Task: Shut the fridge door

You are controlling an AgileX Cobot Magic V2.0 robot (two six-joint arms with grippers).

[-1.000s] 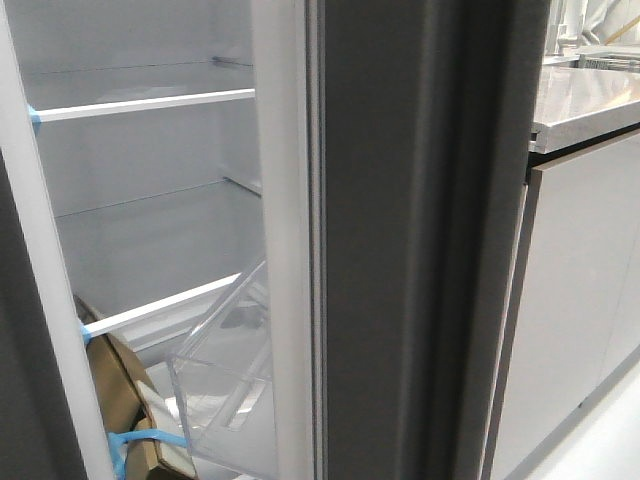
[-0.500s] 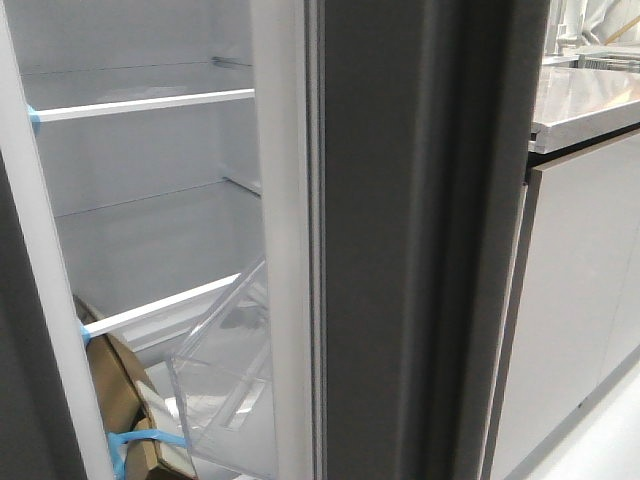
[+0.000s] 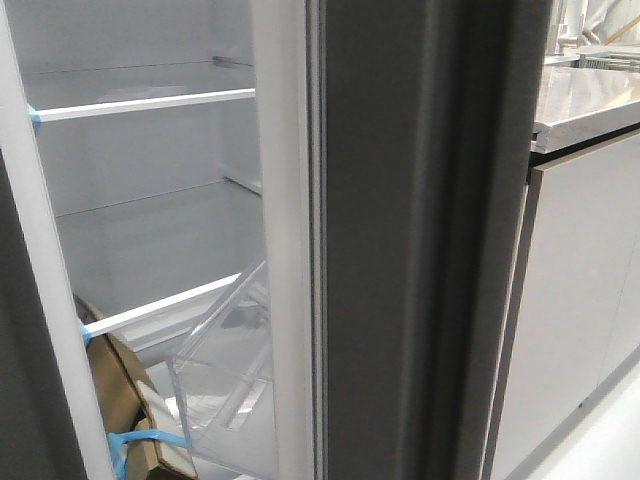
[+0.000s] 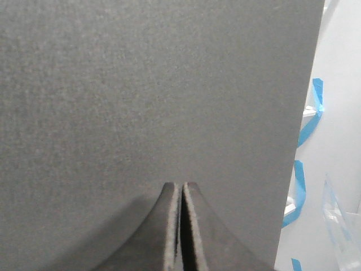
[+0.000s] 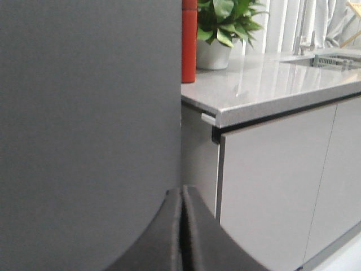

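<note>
- So, kitchen setting: the front view is mostly filled by the fridge door (image 3: 420,240), seen edge-on, a thick grooved dark-grey edge running top to bottom just right of centre, standing open.
- Left of that edge is the white fridge interior (image 3: 150,230) with two white-fronted shelves (image 3: 150,103), corners stuck down with blue tape (image 3: 34,116).
- Right side of the room: a glossy light-grey cabinet (image 3: 575,300) under a pale speckled countertop (image 3: 585,100).
- The right wrist view shows more of the counter: a red cylinder (image 5: 189,39), a potted green plant (image 5: 217,28) in a white pot, and a sink faucet (image 5: 304,39) further back.
- No brand names or readable writing that I can make out.
- Containers: a clear plastic bin (image 3: 225,390) sits tilted low down beside the door edge, looks empty. A brown cardboard piece (image 3: 120,400) with blue tape is just left of it.
- Left gripper (image 4: 181,226): fingers pressed together, nothing between them, right up against a flat matte dark-grey panel (image 4: 152,96).
- Right gripper (image 5: 181,226): same deal, fingers together and empty, close to a dark-grey panel face (image 5: 90,113); can't tell whether it's touching.
</note>
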